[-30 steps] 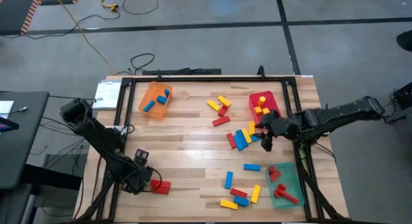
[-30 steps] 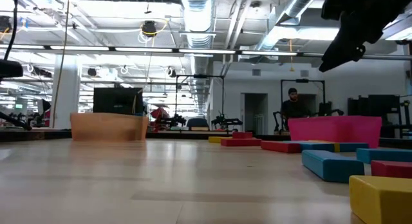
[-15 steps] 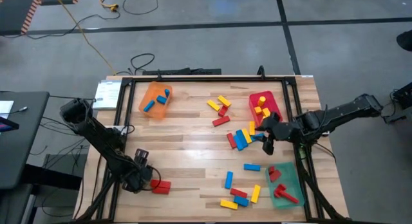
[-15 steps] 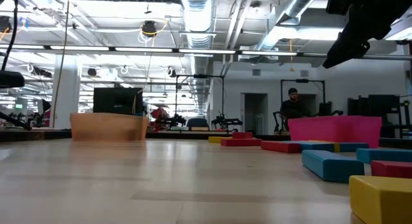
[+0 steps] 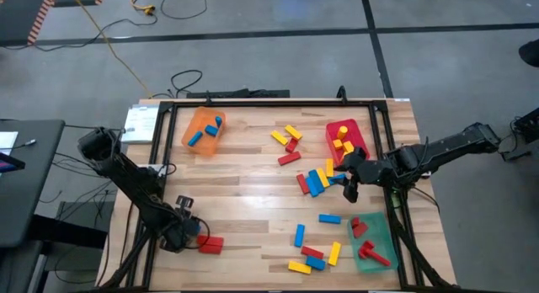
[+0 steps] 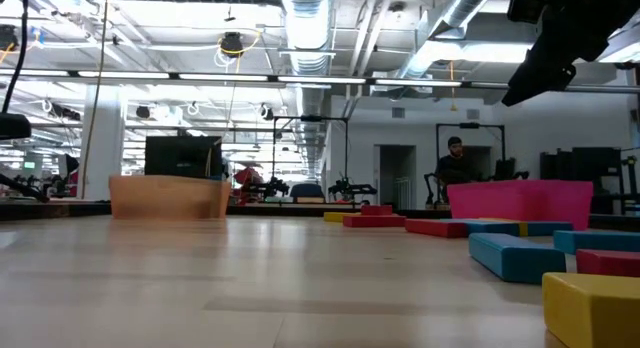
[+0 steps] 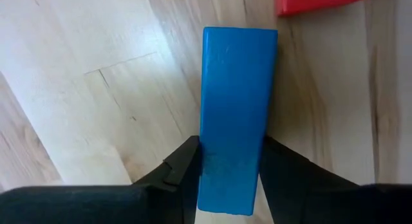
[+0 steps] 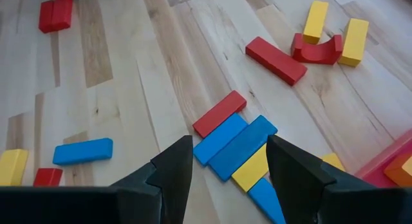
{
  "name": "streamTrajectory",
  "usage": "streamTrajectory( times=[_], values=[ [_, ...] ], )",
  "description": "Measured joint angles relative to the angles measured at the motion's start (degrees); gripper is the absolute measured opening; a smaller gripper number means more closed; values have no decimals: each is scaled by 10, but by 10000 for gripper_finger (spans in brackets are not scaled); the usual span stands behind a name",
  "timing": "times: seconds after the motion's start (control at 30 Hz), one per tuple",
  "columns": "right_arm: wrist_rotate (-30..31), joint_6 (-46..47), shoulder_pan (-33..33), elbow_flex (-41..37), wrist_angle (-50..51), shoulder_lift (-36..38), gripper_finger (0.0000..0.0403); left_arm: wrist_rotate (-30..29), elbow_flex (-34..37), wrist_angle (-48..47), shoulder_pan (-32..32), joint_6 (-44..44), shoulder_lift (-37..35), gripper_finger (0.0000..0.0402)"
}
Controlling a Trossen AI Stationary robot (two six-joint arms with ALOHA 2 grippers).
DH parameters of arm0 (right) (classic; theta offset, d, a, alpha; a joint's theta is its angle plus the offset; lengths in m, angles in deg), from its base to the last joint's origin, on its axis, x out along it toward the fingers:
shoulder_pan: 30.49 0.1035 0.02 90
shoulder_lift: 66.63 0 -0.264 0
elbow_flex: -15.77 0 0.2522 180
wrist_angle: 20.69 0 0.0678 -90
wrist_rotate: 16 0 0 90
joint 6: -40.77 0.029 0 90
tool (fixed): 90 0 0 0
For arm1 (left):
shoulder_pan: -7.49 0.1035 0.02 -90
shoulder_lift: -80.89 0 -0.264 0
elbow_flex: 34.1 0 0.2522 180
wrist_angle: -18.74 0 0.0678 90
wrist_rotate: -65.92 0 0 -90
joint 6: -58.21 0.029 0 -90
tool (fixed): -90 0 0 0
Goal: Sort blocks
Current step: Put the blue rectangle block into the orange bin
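My left end effector [image 7: 228, 176] sits low at the near left corner of the table [image 5: 244, 171], its fingers pinching a blue block [image 7: 235, 114] that lies flat on the wood just beside a red block [image 5: 210, 243]. My right end effector [image 8: 230, 161] hovers spread above a cluster of blocks [image 5: 316, 180] near the red tray [image 5: 343, 135], holding nothing; more blocks lie scattered by the green tray [image 5: 375, 238].

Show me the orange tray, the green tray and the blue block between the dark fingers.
orange tray [image 5: 205, 118]: high view, far rim.
green tray [image 5: 378, 230]: high view, bare floor.
blue block [image 7: 235, 89]: left wrist view, top face.
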Motion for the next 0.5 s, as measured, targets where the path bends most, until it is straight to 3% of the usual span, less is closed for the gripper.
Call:
streamTrajectory(
  times=[0.37, 0.5],
  values=[
    [11, -2, 25, 0, 0, 0, 211, -60, -40, -37, 29, 19, 3, 127],
    [14, -2, 36, 0, -3, 0, 211, -116, -54, -33, 59, 51, 1, 127]
  ],
)
